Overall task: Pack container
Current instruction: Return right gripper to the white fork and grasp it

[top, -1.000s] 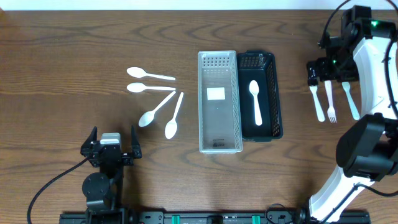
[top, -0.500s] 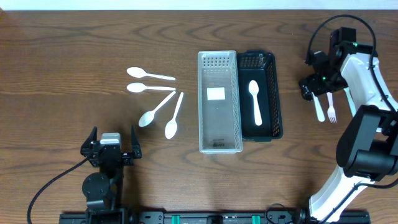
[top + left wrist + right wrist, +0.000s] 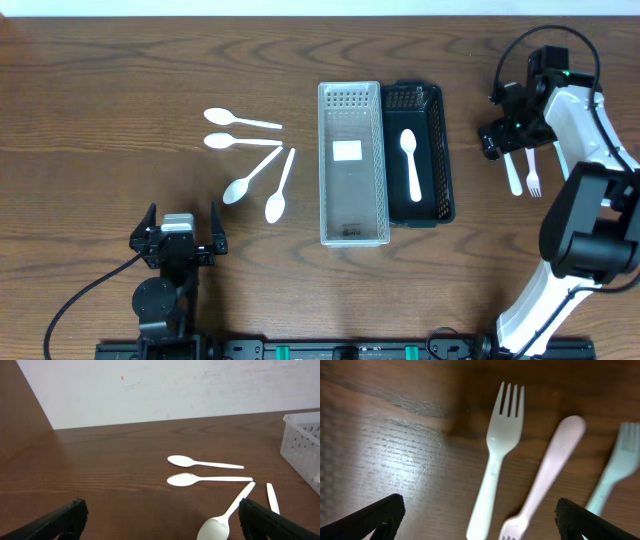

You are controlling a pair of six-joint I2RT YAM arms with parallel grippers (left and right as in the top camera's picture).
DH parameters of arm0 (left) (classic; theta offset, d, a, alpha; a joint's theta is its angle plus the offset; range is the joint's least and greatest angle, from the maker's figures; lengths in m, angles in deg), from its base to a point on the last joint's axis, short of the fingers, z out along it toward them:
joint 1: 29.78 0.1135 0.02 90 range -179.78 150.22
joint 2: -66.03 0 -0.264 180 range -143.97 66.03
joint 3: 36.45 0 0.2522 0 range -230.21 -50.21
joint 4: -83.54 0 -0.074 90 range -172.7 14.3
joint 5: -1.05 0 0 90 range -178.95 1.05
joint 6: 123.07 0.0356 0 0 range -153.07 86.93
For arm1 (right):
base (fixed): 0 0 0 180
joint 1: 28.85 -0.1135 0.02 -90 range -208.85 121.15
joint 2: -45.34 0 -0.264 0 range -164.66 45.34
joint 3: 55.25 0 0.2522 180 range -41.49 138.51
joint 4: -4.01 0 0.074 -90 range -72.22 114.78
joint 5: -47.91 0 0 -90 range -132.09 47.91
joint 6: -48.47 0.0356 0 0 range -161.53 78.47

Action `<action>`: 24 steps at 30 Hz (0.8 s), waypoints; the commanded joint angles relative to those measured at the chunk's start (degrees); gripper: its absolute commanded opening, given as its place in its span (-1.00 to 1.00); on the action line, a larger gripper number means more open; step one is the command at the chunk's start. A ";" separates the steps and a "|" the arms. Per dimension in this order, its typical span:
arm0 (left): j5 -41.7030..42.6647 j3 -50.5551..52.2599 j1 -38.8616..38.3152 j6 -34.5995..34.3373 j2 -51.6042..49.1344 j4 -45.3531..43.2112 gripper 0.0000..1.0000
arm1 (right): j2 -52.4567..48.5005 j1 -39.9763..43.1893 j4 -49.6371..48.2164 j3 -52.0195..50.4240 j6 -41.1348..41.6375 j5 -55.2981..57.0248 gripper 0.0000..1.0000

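I judged the packing barely begun: one spoon lay in the black tray, which sat touching the right side of the clear tray, and the clear tray held nothing but a small white patch on its floor. Everything else was out on the worktop. Left of the clear tray I counted four loose spoons fanned out, bowls pointing away from it, so five spoons in all. Well to the right of the clear tray, past the black one, lay the forks; my right wrist camera showed three side by side, and from overhead I could make out all three, the arm partly covering the third. That made two trays, five spoons and three forks, with seven pieces left to pack. The right pincer hung over the forks with its jaws wide and nothing between them. The left pincer sat parked near the front edge, left of the clear tray, equally wide and holding nothing.
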 commanded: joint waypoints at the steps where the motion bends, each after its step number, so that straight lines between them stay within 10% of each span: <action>1: -0.24 1.66 0.26 -0.46 0.33 0.61 0.96 | -2.51 0.46 -0.13 -0.26 3.48 -0.24 0.99; 24: -0.24 1.66 0.26 -0.46 0.33 0.61 0.96 | -4.66 3.19 -1.18 -0.26 3.63 -4.35 0.98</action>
